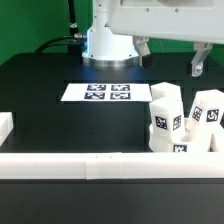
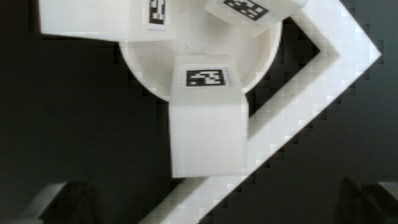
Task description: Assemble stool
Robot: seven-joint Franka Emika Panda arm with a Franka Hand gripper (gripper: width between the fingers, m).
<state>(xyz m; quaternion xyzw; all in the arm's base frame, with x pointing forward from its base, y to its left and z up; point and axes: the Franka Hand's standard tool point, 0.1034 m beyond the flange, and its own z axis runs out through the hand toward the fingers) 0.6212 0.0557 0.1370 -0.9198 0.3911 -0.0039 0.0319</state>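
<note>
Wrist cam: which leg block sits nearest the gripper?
The long leg block overlapping the round seat, pointing at the open gripper. The other two blocks sit on the seat, farther off.

The exterior view looks from low and close over a white rail (image 1: 75, 163) at the near edge of the black counter (image 1: 40, 95). It faces the robot's base (image 1: 105, 42) at the far side, with the marker board (image 1: 108, 93) flat in between. The wrist view looks almost straight down from just above the tool's dark fingertips (image 2: 54, 203). It is very near the white stool parts (image 2: 199, 95). Both views share those parts (image 1: 180, 122), which sit at the exterior view's right.
</note>
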